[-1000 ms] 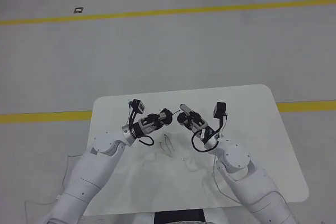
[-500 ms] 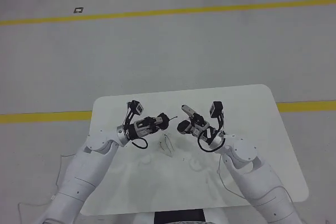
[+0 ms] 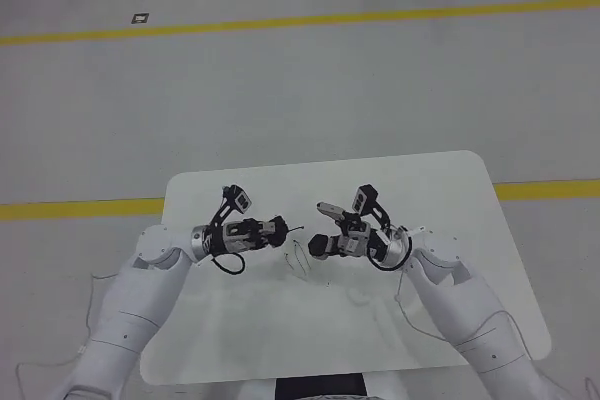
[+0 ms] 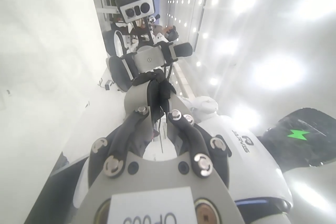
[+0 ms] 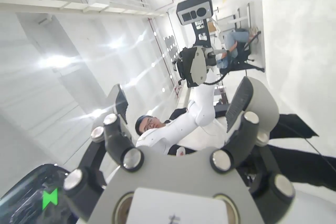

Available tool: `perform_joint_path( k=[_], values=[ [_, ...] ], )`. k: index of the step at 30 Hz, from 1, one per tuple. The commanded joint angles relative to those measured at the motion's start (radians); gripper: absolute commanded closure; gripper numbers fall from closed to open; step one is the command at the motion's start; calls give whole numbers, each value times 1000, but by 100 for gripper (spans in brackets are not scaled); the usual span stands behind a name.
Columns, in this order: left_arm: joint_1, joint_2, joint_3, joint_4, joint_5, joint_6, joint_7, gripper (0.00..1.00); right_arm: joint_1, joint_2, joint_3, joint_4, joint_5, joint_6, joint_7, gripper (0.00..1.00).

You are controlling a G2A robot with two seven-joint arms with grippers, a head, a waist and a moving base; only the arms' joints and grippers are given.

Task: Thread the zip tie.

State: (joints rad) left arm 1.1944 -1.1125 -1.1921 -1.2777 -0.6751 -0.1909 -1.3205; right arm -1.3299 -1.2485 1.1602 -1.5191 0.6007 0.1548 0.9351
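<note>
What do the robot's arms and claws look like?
The arms have smooth white shells. The left gripper and right gripper are grey metal with two black linked fingers, silver pins and dark pads. Black cables loop at the wrists; a green mark sits on a black band. A small camera sits on each wrist.

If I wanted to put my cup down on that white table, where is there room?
The table is bare along its far edge, beyond both arms, and toward its far right corner. The middle is crowded: the left gripper, pinching the zip tie, faces the open right gripper above a pale loop.
</note>
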Motion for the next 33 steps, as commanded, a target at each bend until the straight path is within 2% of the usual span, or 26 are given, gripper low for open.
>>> perform_joint_path(
  k=[1,8,9,11,13,15,22,23,24,25,26,33],
  values=[
    [-6,5,-1,12,3,6,-56,100,15,-1,-9,18,4,-5,27,0],
    [-11,8,-1,16,19,7,-70,100,15,-1,-9,18,4,-5,27,0],
    [-5,7,3,10,12,16,-51,100,14,-1,-9,17,5,-7,22,0],
    [-2,7,8,10,-10,34,-54,100,14,1,-11,14,-37,-40,1,0],
    [-10,12,10,30,14,42,-70,100,18,2,-14,22,-43,-67,20,0],
    [-13,14,19,35,-16,54,-70,100,31,3,-19,34,-59,-92,39,0],
    [-36,28,60,63,-15,53,-70,100,61,3,-43,68,-71,-142,80,0],
    [-39,29,65,68,-16,51,-70,100,63,2,-46,71,-70,-144,81,9],
    [-40,30,66,70,-14,50,-70,100,65,2,-49,74,-70,-146,83,28],
    [-40,30,66,70,-14,50,-70,100,67,2,-53,77,-68,-149,85,35],
    [-40,30,66,70,-14,50,-70,100,69,2,-55,80,-65,-152,87,49],
    [-40,30,66,70,-14,50,-70,100,80,3,-68,102,-75,-154,88,65]
  ],
)
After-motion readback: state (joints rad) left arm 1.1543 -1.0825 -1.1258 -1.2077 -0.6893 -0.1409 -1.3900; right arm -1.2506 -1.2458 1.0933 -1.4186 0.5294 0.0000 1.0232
